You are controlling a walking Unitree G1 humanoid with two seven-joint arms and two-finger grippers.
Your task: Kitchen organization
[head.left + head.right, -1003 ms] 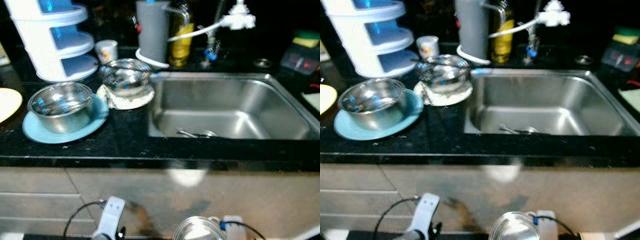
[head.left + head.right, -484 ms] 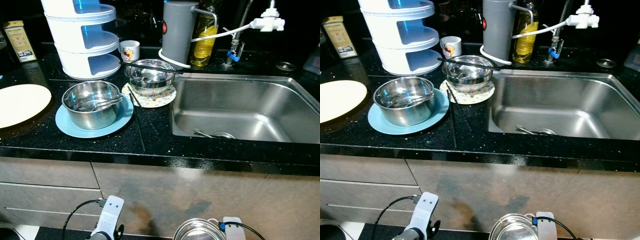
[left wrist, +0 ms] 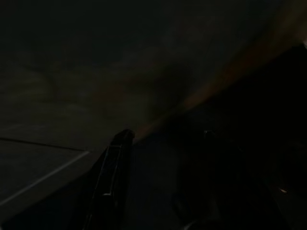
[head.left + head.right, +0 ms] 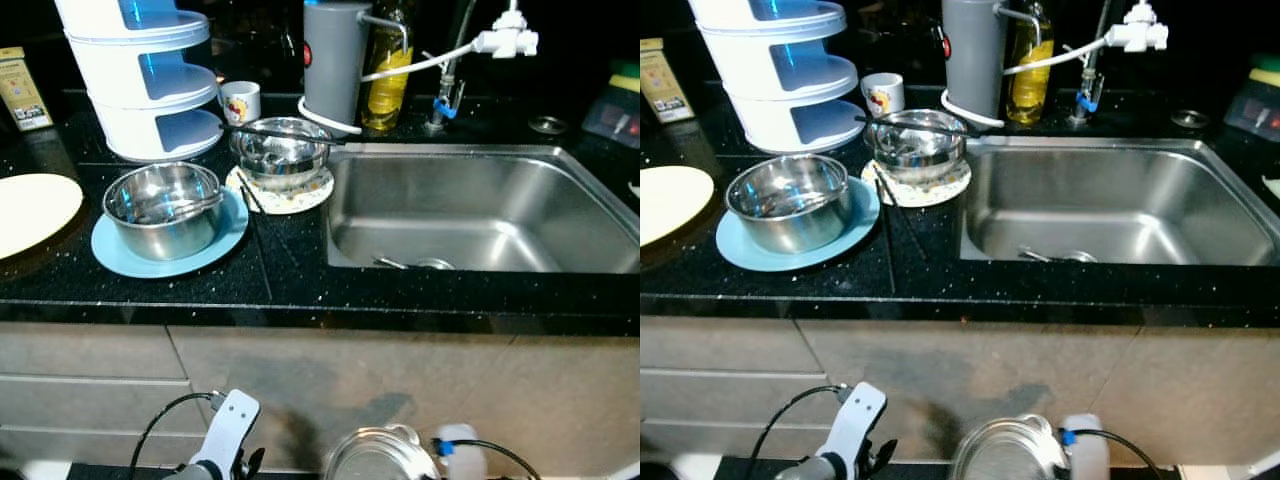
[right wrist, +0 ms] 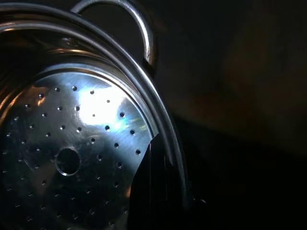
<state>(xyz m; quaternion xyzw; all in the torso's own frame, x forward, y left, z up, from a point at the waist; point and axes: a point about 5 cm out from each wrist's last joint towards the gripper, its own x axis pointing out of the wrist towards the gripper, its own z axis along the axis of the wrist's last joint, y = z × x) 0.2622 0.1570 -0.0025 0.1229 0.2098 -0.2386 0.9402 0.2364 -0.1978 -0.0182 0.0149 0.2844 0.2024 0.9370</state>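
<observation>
A steel perforated strainer [image 4: 376, 456] with a loop handle hangs low in front of the cabinet, below the counter edge. My right gripper [image 5: 165, 160] is shut on its rim, and one black finger [image 5: 152, 182] lies inside against the holed bottom [image 5: 72, 158]. My left gripper [image 3: 166, 132] hangs low at the cabinet front in the dark, open with nothing between its fingers. On the black counter a steel bowl [image 4: 160, 205] sits on a blue plate [image 4: 120, 258]. A second steel bowl [image 4: 283, 150] rests on a patterned plate [image 4: 292, 198], with chopsticks across it.
The steel sink [image 4: 470, 200] on the right holds some cutlery [image 4: 410, 264]. Behind stand a white tiered container [image 4: 145, 80], a cup [image 4: 240, 100], a grey jug [image 4: 335, 60], an oil bottle [image 4: 385, 70] and the tap [image 4: 500, 40]. A cream plate [image 4: 30, 210] lies far left.
The whole picture has shifted and sharpened as the head moved; things on the counter keep their places. The strainer stays low in my right gripper, now a little further left in view.
</observation>
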